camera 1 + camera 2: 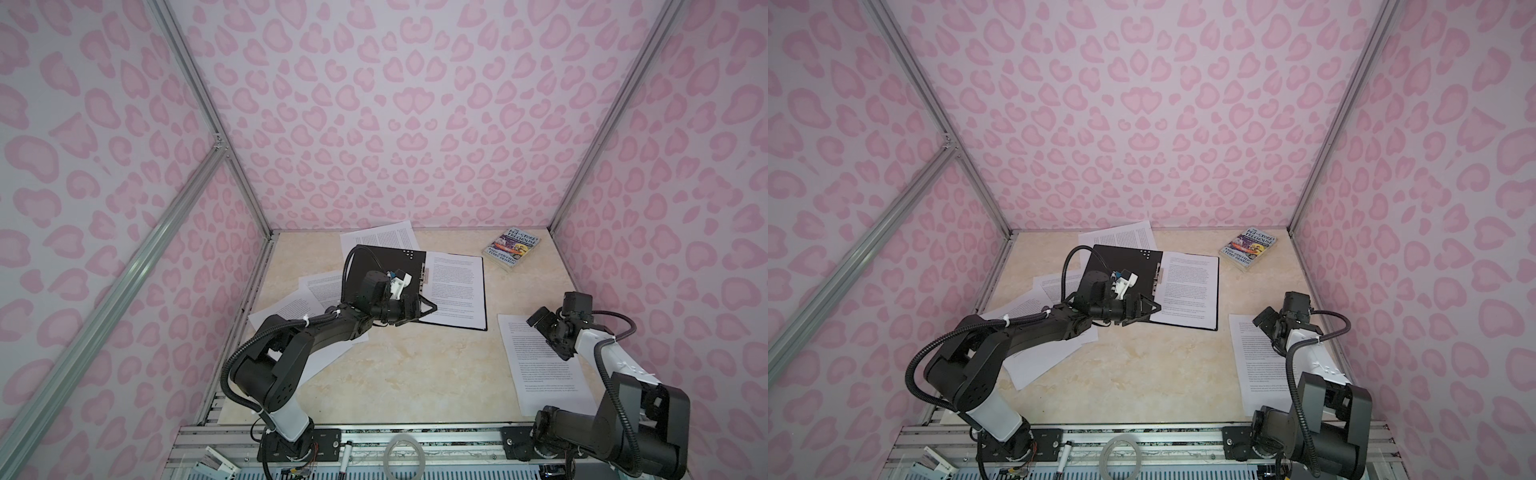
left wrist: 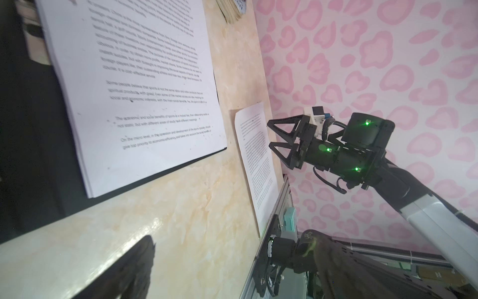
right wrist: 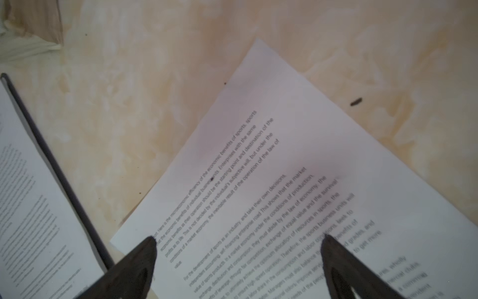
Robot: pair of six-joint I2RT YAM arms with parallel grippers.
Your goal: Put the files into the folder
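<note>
Cream marbled table point(image 1: 415, 374) carrying the open folder point(image 1: 374, 266), black inside, with a stack of files point(image 1: 457, 286) on its right half. Both top views give the whole layout: further printed sheets point(image 1: 320, 286) spread behind and left of the folder, partly hidden under the left arm; a single sheet point(image 1: 536, 370) well apart on the right; a paperback book point(image 1: 512, 249) near the back right corner. Only the right wrist view shows the right gripper point(image 3: 239, 240) from close by, jaws wide apart with nothing between them, over the printed end of the single sheet point(image 3: 284, 155), with the folder's edge beside it. The left wrist view shows the right gripper point(image 2: 271, 137) from the side, jaws apart, raised above that sheet. The left gripper point(image 1: 428, 307) hangs over the folder's near edge by the spine, jaws apart and empty. In its own wrist view both blurred fingertips show and the book is cut off at the frame edge. The print is unreadable in both top views.
</note>
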